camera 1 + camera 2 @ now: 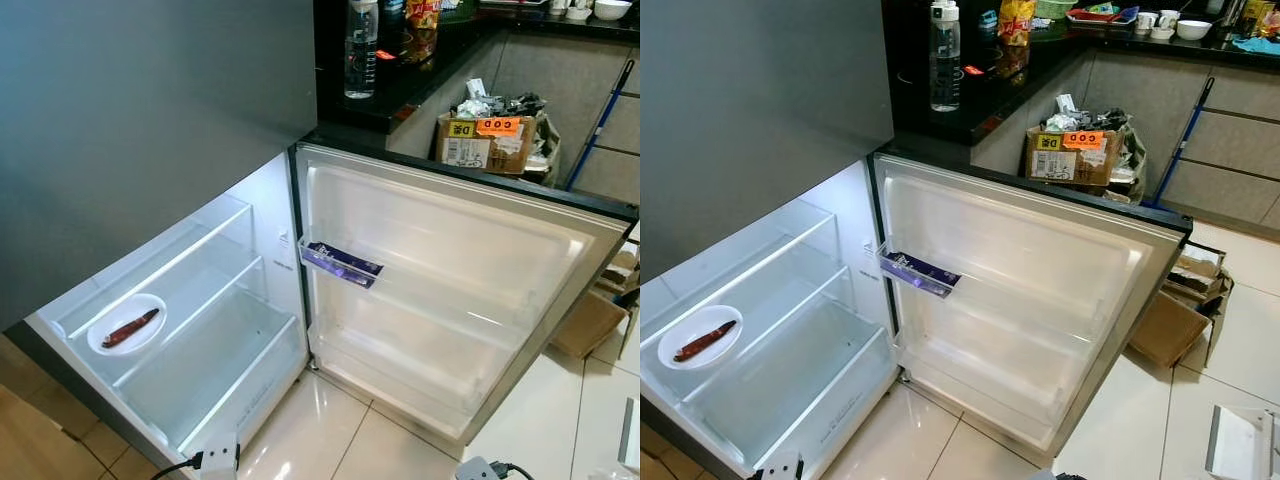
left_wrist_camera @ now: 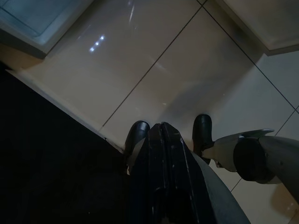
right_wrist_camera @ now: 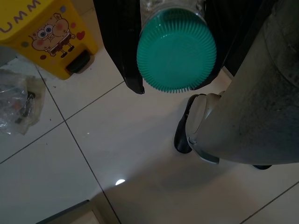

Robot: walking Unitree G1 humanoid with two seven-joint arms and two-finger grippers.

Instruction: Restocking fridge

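Fridge [image 1: 200, 330] open, lit, door [image 1: 1040, 290] swung wide. Inside: white plate [image 1: 127, 324] w/ red chilli [image 1: 130, 328] on a glass shelf; purple pack [image 1: 918, 272] in door rack. Water bottle [image 1: 945, 57] on dark counter [image 1: 400, 95] behind. Cardboard box [image 1: 487, 142] by counter.

My right gripper [image 3: 175, 70] hangs low over tile floor [image 3: 93, 154], fingers clamped on green-capped bottle [image 3: 176, 51]. Yellow bin [image 3: 49, 32] near it.

My left gripper [image 2: 161, 135] idle over floor by fridge base, fingers pressed together, holding nothing
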